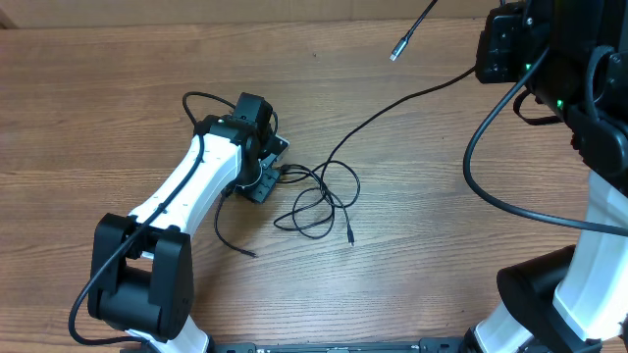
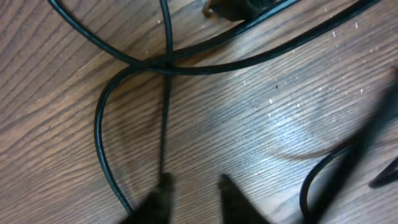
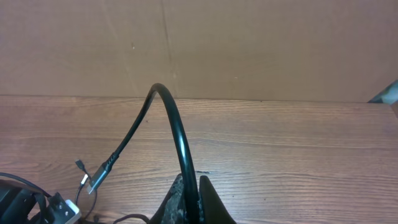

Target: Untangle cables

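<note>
1. The left gripper [image 2: 194,190] sits low over the wooden table [image 1: 442,245]; its jaws are parted by a narrow gap, released, with only bare wood showing between them; both fingertips are blurred.
2. A thin cord [image 2: 165,124] runs straight ahead from the tip of the finger on the left of the wrist view; it meets that tip outside the gap; whether it is caught there cannot be told.
3. Further ahead of these jaws the thin cord passes through a crossing of two thicker-looking black strands; one strand curves back down past the outer side of the same finger; another loop lies off to the other side, blurred.
4. From overhead, the cables [image 1: 319,196] lie as a loose tangle of loops on the table just beside the left jaws; two loose plug ends show, one on the side away from the jaws and one by the left gripper, apart from each other.
5. The right gripper [image 3: 195,194] is clenched on the arched cable [image 3: 177,124]; the cable rises from between the jaws, bends over in front of them and hangs down to their left.
6. The hanging end carries a silver-tipped plug [image 3: 98,178], clear of the table and well apart from the tangle.
7. A plain brown wall [image 3: 249,43] stands beyond the right jaws.
</note>
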### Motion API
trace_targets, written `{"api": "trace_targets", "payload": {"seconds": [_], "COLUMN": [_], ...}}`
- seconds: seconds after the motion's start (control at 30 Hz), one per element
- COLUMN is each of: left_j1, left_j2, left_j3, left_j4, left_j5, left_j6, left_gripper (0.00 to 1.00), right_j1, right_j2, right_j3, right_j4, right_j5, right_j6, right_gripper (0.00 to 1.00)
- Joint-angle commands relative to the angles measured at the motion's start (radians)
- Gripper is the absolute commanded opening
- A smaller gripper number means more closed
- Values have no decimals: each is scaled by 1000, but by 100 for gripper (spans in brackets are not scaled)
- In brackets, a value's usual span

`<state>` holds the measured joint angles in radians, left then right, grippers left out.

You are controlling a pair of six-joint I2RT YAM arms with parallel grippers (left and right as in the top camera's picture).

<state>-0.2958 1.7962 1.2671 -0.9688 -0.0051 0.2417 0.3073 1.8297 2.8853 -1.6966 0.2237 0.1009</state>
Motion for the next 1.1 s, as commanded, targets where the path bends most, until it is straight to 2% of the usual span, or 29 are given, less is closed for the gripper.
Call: {"api": "trace_targets", "payload": {"seconds": [0.0,0.4,0.83,1.07], "left_j1": [-5,-5,5,64], "left_j2": [10,6,1,0], "left_j3": [11,52,590,794], "left_j4": [10,-14,-251,-344], "left_j5": [-11,-32,-116,-393], "left_j6": [-22,-72,-117,-243], "left_gripper": [6,4,4,4], "right_j1": [-8,-8,-8,-37], "right_j2": [-19,-19,-19,-19], "right_j3": [-5,-5,-6,-6], "right_j4": [4,4,3,3], "right_j5": [0,0,1,100], "right_j6": [3,3,3,4], "right_gripper": [4,4,4,4]}}
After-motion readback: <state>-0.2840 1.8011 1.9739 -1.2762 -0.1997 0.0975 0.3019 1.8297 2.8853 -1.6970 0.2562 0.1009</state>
